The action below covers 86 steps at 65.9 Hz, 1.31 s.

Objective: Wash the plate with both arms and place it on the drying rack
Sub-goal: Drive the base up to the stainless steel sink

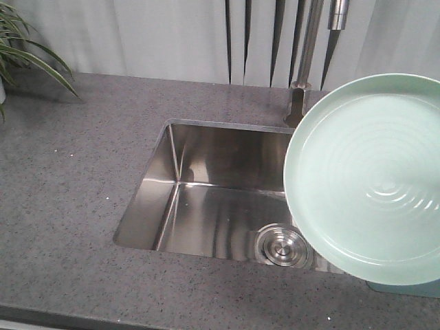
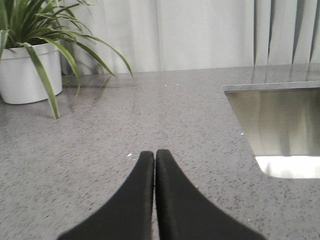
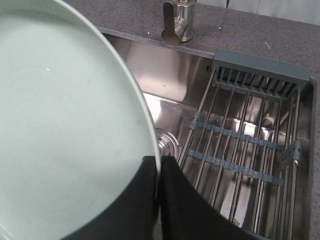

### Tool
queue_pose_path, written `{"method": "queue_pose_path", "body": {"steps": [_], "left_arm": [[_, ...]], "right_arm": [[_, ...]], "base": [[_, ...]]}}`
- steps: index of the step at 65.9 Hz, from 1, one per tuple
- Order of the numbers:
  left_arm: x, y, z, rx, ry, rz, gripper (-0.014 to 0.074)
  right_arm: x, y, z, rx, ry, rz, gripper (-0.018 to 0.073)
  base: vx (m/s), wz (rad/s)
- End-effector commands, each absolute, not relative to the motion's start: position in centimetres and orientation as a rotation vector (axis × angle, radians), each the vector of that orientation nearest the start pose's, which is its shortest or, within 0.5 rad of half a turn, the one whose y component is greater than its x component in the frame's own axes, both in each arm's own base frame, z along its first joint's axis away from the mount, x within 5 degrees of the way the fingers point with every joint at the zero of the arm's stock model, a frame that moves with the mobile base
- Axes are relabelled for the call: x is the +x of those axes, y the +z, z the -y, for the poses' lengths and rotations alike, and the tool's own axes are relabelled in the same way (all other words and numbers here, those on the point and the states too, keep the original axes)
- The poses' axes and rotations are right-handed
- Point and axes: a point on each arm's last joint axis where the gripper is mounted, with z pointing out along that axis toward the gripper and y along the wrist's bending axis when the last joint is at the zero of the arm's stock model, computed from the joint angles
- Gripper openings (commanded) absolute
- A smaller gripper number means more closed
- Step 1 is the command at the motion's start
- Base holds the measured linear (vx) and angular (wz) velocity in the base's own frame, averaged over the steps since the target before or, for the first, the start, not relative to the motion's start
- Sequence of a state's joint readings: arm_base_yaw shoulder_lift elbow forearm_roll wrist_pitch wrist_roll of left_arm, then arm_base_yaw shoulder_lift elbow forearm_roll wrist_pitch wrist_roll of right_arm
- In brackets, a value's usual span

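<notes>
While clamped at its rim by the right gripper (image 3: 159, 170), mint-green plate (image 1: 364, 179) tilted above the steel sink (image 1: 206, 199), 3 o'clock | probably rigid, glossy, slippery when wet, chippable; second hold best on opposite rim | left gripper (image 2: 155, 165) pressed closed, empty, over speckled grey countertop (image 2: 100, 150) | drying rack (image 3: 240, 150) at plate's 3 o'clock, laid across sink

From the front, the plate (image 1: 364, 179) runs off the right edge, covering the right end of the sink (image 1: 206, 192) but little of the foot of the faucet (image 1: 307, 48), whose spout is cut off at the top. In the right wrist view the plate spills past the left and top edges, hiding most of the drain (image 3: 167, 145), and the drying rack (image 3: 250, 145) is cropped at the bottom. The right pincer (image 3: 159, 167) and the left pincer (image 2: 155, 157) show only their fingers — the rest lies below the edge.
</notes>
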<state>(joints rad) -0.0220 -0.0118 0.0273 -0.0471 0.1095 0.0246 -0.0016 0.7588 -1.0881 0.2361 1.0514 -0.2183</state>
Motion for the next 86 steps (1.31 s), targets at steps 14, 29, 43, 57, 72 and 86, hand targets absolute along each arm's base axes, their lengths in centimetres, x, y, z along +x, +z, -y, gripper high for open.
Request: {"method": "queue_pose_path", "body": {"steps": [14,29,43,57,72,86], "left_arm": [[5.79,19.28,0.19,-0.002,-0.052,-1.562,-0.0006],[5.79,19.28,0.19,-0.002,-0.052,-1.562,-0.0006],[5.79,19.28,0.19,-0.002,-0.052,-1.562,-0.0006],[5.79,19.28,0.19,-0.002,-0.052,-1.562,-0.0006],[5.79,19.28,0.19,-0.002,-0.052,-1.562,-0.0006],[5.79,19.28,0.19,-0.002,-0.052,-1.562,-0.0006]], "right_arm": [[11.5,42.74,-1.78,-0.198,0.164,-2.079,-0.0003],[11.5,42.74,-1.78,-0.198,0.164,-2.079,-0.0003],[11.5,42.74,-1.78,-0.198,0.164,-2.079,-0.0003],[11.5,42.74,-1.78,-0.198,0.164,-2.079,-0.0003],[11.5,42.74,-1.78,-0.198,0.164,-2.079,-0.0003],[11.5,42.74,-1.78,-0.198,0.164,-2.079,-0.0003]], "base": [[0.03,-0.16],[0.03,-0.13],[0.03,-0.11],[0.03,-0.1],[0.01,-0.03],[0.0,-0.02]]}}
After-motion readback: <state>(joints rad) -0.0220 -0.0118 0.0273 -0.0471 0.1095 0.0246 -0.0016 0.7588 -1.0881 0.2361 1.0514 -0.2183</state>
